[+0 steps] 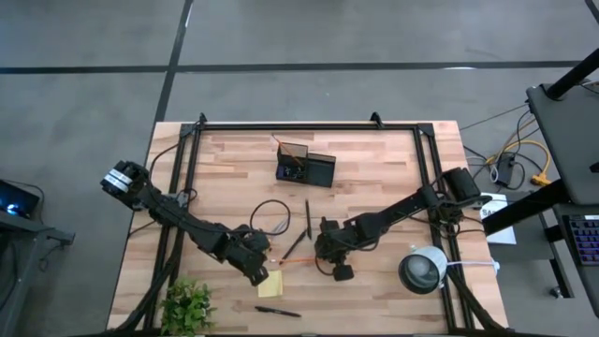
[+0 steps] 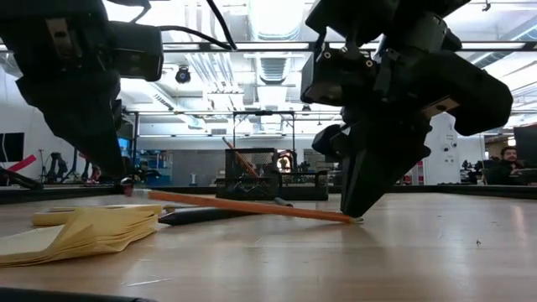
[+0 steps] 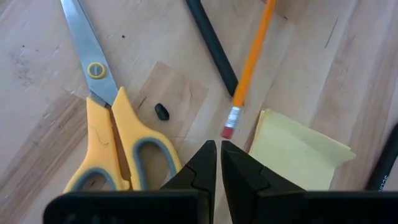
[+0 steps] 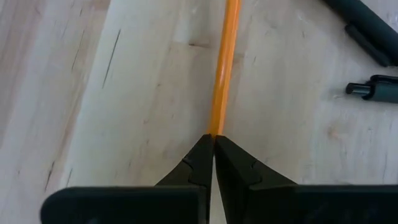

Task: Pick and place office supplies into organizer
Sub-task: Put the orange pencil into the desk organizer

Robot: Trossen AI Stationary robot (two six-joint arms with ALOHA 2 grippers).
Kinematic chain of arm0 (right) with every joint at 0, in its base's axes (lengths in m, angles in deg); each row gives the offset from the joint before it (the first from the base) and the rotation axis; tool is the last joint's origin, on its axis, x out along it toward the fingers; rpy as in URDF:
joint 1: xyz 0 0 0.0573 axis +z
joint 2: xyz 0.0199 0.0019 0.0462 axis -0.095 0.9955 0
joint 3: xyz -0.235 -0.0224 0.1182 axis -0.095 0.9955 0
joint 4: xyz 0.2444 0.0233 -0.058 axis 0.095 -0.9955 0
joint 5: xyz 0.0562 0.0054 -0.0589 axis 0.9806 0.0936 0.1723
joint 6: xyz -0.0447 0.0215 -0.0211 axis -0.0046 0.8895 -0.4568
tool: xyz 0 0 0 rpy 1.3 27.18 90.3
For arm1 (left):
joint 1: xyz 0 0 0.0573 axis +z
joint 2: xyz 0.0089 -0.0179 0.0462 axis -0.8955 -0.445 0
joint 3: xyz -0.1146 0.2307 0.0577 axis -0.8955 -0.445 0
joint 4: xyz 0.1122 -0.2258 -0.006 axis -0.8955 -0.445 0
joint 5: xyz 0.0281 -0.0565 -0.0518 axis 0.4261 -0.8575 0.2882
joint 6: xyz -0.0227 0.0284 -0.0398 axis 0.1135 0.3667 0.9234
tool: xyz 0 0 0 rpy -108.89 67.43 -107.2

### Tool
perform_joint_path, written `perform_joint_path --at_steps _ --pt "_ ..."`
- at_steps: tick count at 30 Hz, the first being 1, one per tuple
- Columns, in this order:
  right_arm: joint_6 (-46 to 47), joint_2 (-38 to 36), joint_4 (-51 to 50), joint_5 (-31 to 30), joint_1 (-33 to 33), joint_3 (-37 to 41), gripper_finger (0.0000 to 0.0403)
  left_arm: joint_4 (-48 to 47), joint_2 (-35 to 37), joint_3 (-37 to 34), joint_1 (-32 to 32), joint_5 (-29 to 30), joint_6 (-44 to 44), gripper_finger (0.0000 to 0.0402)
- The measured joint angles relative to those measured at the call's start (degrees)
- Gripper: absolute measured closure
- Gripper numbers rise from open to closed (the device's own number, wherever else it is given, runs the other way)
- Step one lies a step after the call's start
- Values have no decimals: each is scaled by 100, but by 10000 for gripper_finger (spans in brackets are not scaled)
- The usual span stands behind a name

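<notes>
My right gripper [image 4: 213, 138] is down at the table [image 1: 374, 154], fingers pinched on the tip of the pencil [image 4: 223, 68]; low view shows that end at the wood. My left gripper [image 3: 218, 146] has fingers together on nothing, just short of the pencil's eraser end. Scissors [image 3: 106, 130] lie to one side of it, sticky pad [image 3: 295, 152] to the other, a tiny clip [image 3: 162, 111] between. Pen [image 3: 211, 43] beside the pencil. Organizer [image 1: 305, 167] far side of table, well apart.

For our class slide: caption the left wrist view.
Left claw shut above a pencil, scissors and sticky notes.
</notes>
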Motion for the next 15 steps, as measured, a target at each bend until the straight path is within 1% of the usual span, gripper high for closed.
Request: perform_joint_path --at_steps 7,11,15 --pt "22 -11 157 3 0 113 394 4 0 0 68 -1 -46 393" --pt "24 -11 191 4 0 131 394 44 0 0 103 0 -450 391" --pt "31 -11 191 4 -3 132 394 393 -1 0 134 10 -1008 363"
